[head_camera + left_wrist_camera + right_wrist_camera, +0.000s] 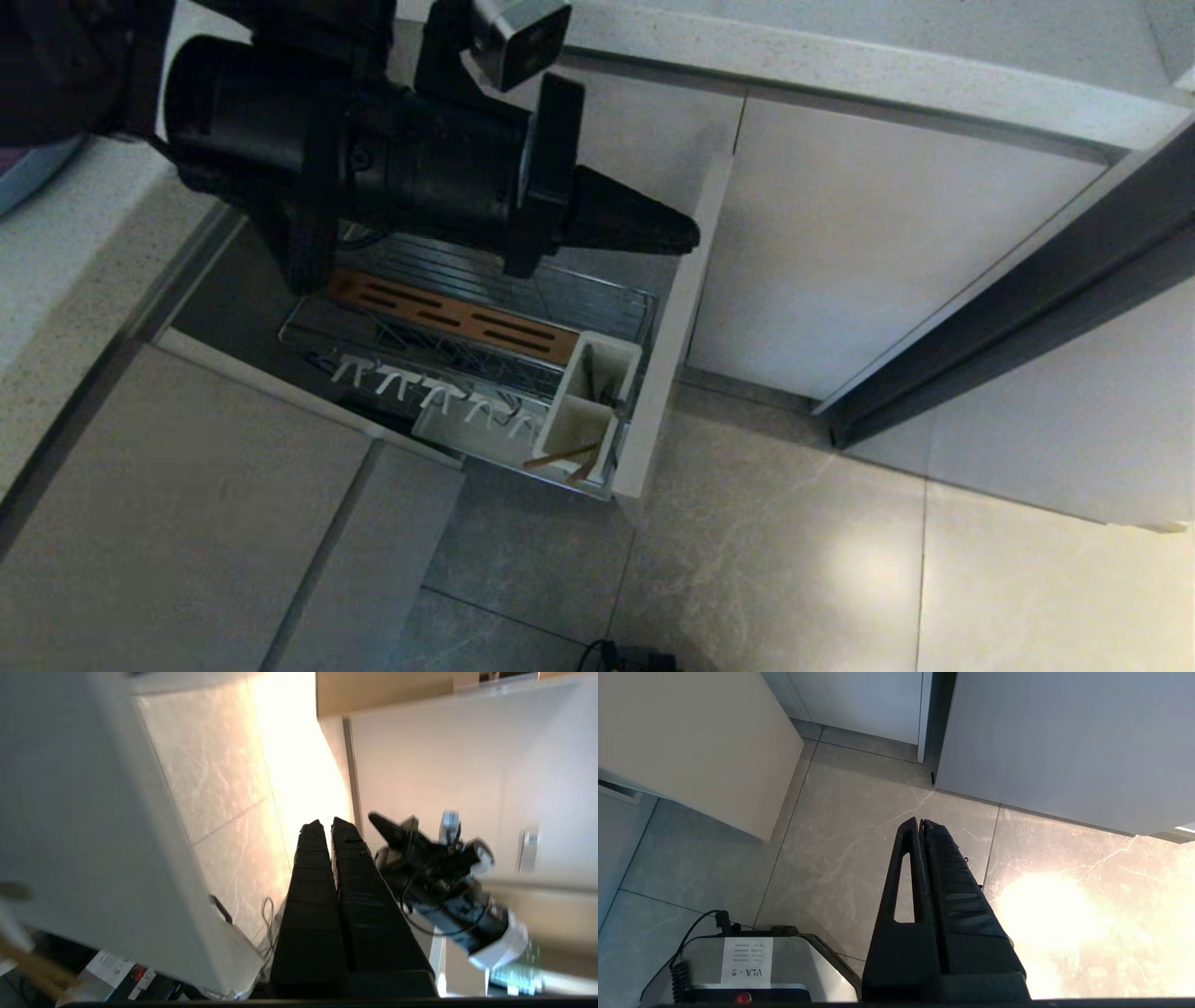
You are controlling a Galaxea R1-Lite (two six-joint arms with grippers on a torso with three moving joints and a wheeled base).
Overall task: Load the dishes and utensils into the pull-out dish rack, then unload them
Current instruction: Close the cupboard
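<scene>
Because the pull-out dish rack [467,345] stands drawn out of the cabinet with its beige front panel [674,317] toward the floor, we can see its wooden strip, white pegs and white utensil caddy [588,401], where the wooden chopsticks [565,457] lean in the nearer compartment; no bowl or plate shows in the rack. Our left gripper [686,233] reaches level across the rack, its tip near the front panel, fingers pressed together and holding nothing. The right gripper [922,823] hangs parked over the floor tiles, likewise closed and empty.
</scene>
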